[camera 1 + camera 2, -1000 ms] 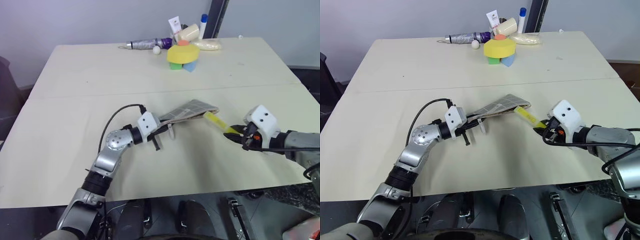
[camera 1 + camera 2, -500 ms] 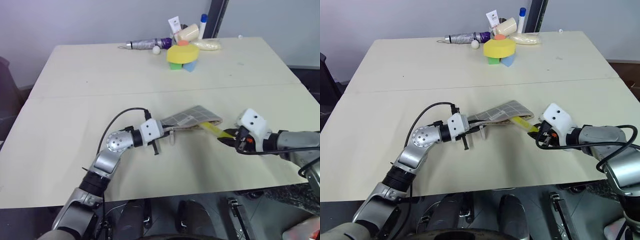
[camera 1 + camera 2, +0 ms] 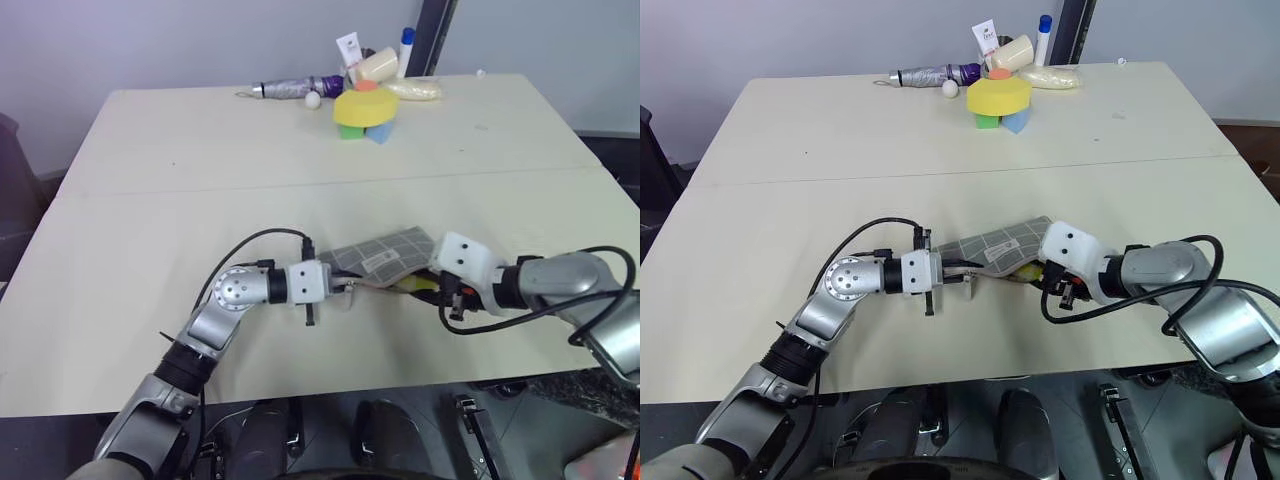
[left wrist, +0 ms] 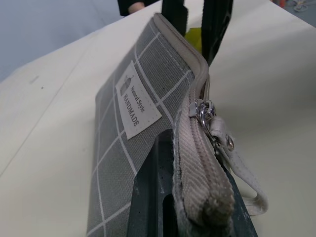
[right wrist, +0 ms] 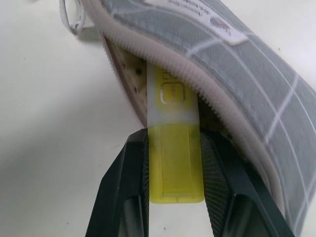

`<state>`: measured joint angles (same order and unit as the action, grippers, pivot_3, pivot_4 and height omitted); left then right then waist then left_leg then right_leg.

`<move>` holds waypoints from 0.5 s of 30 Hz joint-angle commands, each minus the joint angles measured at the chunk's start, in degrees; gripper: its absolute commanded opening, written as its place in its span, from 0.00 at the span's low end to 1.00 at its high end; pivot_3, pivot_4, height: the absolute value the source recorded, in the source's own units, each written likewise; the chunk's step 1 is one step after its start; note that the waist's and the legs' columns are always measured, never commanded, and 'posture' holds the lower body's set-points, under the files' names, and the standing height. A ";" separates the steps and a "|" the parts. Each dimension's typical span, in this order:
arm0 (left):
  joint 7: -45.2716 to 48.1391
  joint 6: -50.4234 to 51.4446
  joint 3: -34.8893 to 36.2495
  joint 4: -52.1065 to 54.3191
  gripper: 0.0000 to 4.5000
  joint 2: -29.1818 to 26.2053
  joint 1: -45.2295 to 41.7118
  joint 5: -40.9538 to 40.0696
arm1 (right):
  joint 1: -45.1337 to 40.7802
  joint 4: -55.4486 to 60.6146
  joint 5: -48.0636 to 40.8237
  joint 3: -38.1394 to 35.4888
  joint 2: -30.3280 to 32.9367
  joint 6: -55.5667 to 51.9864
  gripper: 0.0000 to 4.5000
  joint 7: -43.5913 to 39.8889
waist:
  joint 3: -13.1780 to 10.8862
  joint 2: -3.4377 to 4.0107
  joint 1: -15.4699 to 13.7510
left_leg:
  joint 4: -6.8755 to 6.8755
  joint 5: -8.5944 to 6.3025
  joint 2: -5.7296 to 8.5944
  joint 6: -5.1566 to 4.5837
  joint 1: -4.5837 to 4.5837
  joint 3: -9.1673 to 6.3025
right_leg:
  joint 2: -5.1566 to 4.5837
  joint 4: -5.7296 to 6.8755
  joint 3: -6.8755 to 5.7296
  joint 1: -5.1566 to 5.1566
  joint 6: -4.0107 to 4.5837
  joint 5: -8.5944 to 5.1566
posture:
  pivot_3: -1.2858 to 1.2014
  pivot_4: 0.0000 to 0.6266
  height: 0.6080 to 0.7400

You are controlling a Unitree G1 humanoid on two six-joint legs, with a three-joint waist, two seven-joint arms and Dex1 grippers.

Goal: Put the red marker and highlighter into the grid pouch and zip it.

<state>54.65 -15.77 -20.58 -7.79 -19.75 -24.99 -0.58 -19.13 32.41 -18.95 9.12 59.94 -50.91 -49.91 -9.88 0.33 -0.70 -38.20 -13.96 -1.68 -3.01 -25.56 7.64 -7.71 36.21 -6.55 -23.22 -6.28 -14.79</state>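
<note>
On the table (image 3: 150,200) I see my left gripper (image 4: 197,217) pinching the pouch (image 3: 385,258) at its zipper end, while my right gripper (image 5: 173,182) clamps the highlighter (image 5: 174,163), half inside the pouch's open mouth.

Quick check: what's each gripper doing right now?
Left gripper: shut on the grid pouch at its zipper end.
Right gripper: shut on the highlighter, its tip inside the pouch mouth.

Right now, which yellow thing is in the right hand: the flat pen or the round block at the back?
The highlighter, the flat translucent pen, pinched in the right hand and partly inside the grid pouch. The round yellow block sits untouched far back.
</note>
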 commanded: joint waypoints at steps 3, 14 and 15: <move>0.38 -0.29 -0.63 2.86 0.00 0.03 0.11 -0.42 | -2.27 2.45 -0.01 -1.85 0.74 1.28 0.63 -1.09 | 0.00 -0.01 -0.07 | 0.00 0.00 0.01 0.00 -0.01 0.00 | 0.00 0.00 0.00 0.01 0.00 0.00 | 0.52 0.24 1.00; -7.47 21.13 7.39 6.98 0.00 6.94 -0.58 -12.92 | -2.69 4.03 -16.69 -28.44 -3.05 -4.37 0.96 -1.77 | 0.00 -0.02 -0.08 | -0.03 0.00 -0.01 -0.01 0.03 -0.02 | 0.03 0.01 -0.01 0.10 -0.03 0.02 | 0.52 0.24 1.00; -8.58 23.50 8.01 7.08 0.00 8.09 -1.28 -13.85 | -2.47 4.36 -18.29 -29.45 -3.76 -5.29 0.96 -1.20 | -0.01 -0.02 -0.15 | -0.03 0.00 -0.01 -0.01 0.05 -0.03 | 0.03 0.01 -0.01 0.13 -0.04 0.02 | 0.52 0.24 1.00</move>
<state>47.96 4.43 -14.31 -3.21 -12.67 -24.83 -11.64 -21.23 34.94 -33.87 -17.50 56.96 -54.83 -51.80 -9.89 0.30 -0.86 -38.24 -13.96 -1.69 -3.02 -25.51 7.60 -7.68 36.22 -6.57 -23.07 -6.32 -14.76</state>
